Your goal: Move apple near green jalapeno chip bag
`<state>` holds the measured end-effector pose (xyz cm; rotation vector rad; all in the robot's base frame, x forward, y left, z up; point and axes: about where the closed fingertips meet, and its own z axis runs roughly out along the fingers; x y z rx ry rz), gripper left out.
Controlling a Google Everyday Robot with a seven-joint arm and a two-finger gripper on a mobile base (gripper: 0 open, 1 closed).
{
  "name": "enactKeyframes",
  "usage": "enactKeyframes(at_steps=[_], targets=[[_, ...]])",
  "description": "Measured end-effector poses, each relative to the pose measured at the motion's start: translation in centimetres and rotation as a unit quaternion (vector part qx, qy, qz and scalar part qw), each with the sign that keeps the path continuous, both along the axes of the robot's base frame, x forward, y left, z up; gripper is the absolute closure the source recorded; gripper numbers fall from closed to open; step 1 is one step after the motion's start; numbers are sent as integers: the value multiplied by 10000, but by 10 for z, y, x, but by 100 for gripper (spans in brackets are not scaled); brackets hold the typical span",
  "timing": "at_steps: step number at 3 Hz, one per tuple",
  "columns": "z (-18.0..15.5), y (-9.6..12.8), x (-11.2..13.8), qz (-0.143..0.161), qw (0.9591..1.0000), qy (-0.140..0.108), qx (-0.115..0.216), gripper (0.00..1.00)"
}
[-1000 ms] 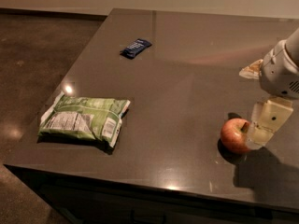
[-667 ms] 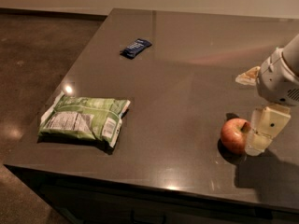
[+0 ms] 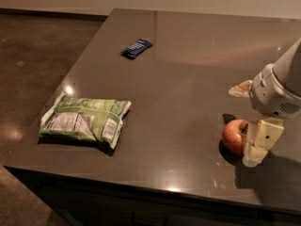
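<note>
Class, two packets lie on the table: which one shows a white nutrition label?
The large green chip bag near the front left; the small blue wrapper shows none. The gripper stands far right, beside the apple.

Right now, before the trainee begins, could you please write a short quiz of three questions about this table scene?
1. Fill the gap: in the camera view, the claw stands low, close against the ___ side of the apple.
2. Choose one: the dark blue wrapper lies
A) farther back on the table than the green chip bag
B) on top of the green chip bag
C) touching the apple
3. True or false: the apple already touches the green chip bag.

Key: 1. right. 2. A. 3. False; a wide stretch of table separates them.
</note>
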<state>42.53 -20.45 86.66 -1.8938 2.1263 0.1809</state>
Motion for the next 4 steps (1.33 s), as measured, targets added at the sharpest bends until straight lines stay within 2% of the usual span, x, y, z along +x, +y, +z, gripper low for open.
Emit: enactKeyframes(at_steps=[1, 3, 4], targets=[[-6, 2, -2, 103, 9999, 43, -24, 16], [-6, 2, -6, 175, 9998, 54, -75, 62], [3, 15, -5, 169, 9998, 3, -110, 86]])
